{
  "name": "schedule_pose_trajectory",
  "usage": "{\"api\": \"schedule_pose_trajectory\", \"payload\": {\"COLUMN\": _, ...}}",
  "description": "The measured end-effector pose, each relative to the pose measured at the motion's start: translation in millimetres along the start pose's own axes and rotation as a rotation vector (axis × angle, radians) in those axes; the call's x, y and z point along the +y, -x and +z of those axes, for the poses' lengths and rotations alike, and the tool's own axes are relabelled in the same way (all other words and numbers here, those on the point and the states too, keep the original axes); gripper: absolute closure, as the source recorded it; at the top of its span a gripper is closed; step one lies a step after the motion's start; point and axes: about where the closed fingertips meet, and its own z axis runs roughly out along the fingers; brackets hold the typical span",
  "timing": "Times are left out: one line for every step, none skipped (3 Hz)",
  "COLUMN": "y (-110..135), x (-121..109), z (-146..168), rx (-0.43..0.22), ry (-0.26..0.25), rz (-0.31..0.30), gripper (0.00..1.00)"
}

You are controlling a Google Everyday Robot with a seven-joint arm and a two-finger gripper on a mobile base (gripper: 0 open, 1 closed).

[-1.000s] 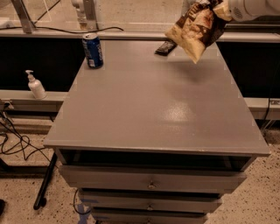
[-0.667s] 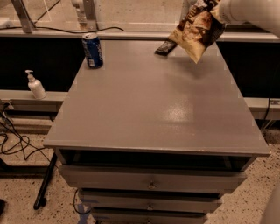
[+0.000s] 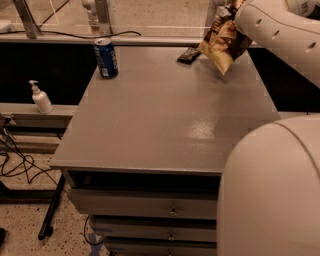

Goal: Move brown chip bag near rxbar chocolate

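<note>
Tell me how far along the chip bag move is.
Done: the brown chip bag is picked up. In hand: the gripper holds it by the top, aloft just right of the rxbar chocolate. Left: set it down beside the bar and release.

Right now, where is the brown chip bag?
In the camera view, the brown chip bag hangs from the gripper at top right, over the table's far edge, beside the rxbar chocolate.
</note>
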Motion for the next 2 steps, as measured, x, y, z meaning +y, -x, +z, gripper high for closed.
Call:
{"api": "schedule_pose_trajectory", "payload": {"y": -34, "x": -19, "z": 5, "rx": 0.08, "ry": -0.056, "rz": 0.142, "gripper": 1.0}}
{"api": "schedule_pose_trajectory", "payload": {"y": -61, "x": -24, "z": 3, "rx": 0.128, "ry": -0.08, "rz": 0.303, "gripper": 1.0}}
